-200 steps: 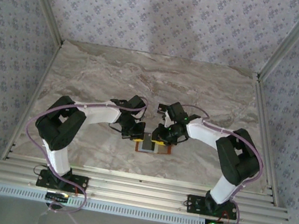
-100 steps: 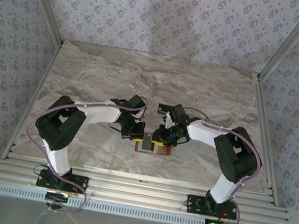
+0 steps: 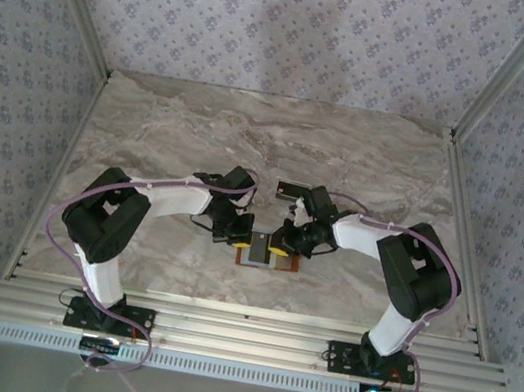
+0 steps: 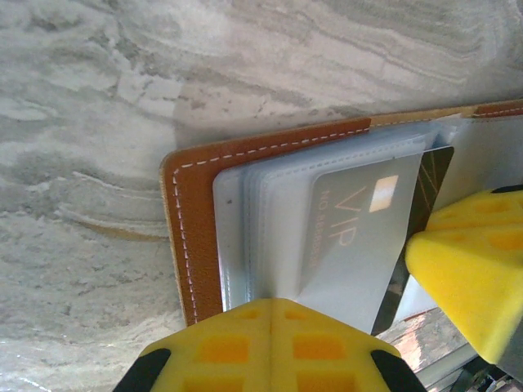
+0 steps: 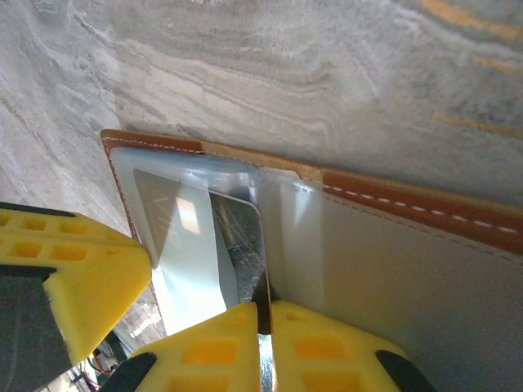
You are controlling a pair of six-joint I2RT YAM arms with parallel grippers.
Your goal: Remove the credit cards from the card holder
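The brown card holder (image 3: 261, 260) lies open on the marble table between both grippers. Its leather edge (image 4: 196, 229) frames clear plastic sleeves. A dark credit card (image 4: 359, 229) marked VIP sticks partway out of a sleeve. My left gripper (image 4: 274, 304) is shut, its yellow tips pressed onto the sleeves at the holder's left side. My right gripper (image 5: 267, 309) is shut on the edge of the dark card (image 5: 245, 245), beside the sleeve. Both grippers, left (image 3: 237, 239) and right (image 3: 281, 245), sit over the holder.
A small dark flat rectangle (image 3: 291, 191), like a card, lies on the table just behind the right wrist. Marble tabletop (image 3: 272, 137) stretches away behind the arms, bounded by patterned walls and metal rails at the sides.
My right gripper's fingers have closed onto the dark card, and its wrist has shifted slightly right, uncovering the dark rectangle behind it. The left arm has stayed put.
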